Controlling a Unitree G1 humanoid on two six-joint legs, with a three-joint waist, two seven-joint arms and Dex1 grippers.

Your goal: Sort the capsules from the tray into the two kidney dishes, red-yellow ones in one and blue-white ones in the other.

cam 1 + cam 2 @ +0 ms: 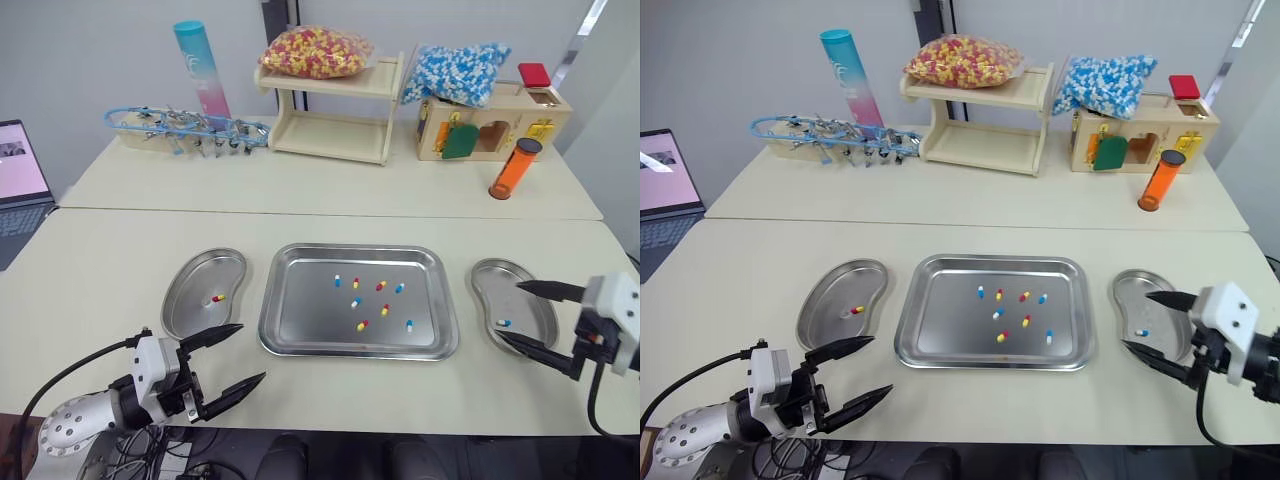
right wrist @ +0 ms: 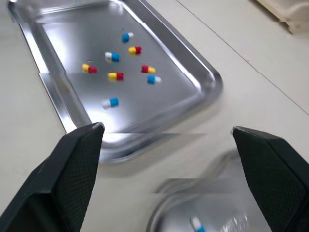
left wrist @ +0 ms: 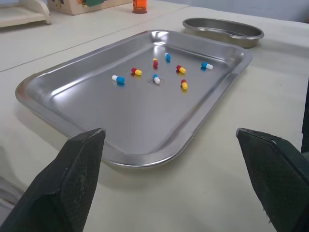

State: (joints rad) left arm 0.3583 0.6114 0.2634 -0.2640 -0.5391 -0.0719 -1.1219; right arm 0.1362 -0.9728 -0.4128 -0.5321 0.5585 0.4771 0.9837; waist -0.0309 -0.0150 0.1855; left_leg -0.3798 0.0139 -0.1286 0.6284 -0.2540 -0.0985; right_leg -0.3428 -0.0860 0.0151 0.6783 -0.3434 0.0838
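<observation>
Eight capsules [image 1: 355,302] lie in tray [image 1: 300,320] btwn my left fingers [image 1: 212,336] & right fingers [image 1: 550,289], both spread, empty. Tiny, light, slick, prob roll; I'd pinch each across its mid, gently.

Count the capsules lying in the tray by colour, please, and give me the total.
In the tray:
Red-yellow capsules: 4
Blue-white capsules: 4
Total: 8
</observation>
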